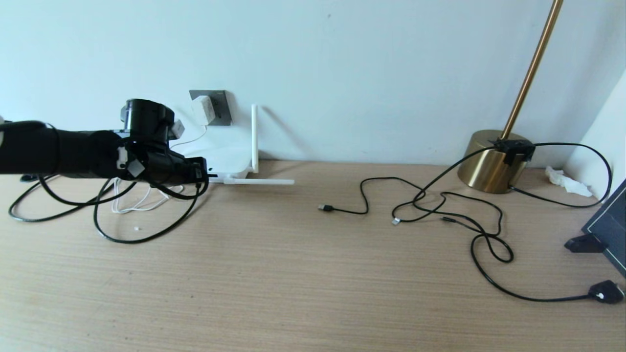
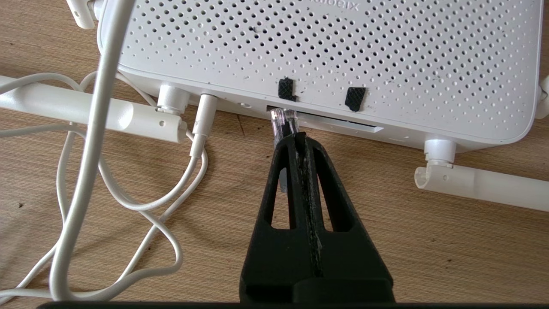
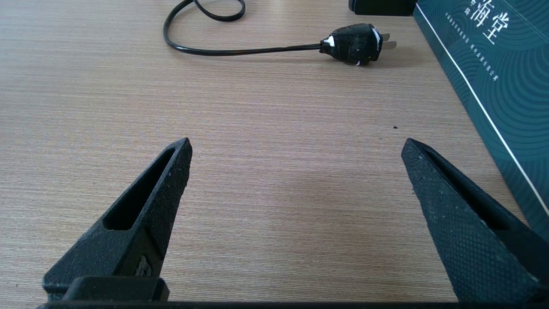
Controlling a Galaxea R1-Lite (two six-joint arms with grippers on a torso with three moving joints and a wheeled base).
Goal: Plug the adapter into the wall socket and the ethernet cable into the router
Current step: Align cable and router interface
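Against the pale wall, with the router [image 2: 326,56] flat on the tabletop, the left end effector [image 2: 296,139], clamped on the ethernet cable [image 2: 283,122] plug at the port, should probably push straight and level.

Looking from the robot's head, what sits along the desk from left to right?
The robot's left arm with its tool shut on the network cable → white router with the charger in the wall socket above it → loose black USB cables → brass lamp base → black mains plug.
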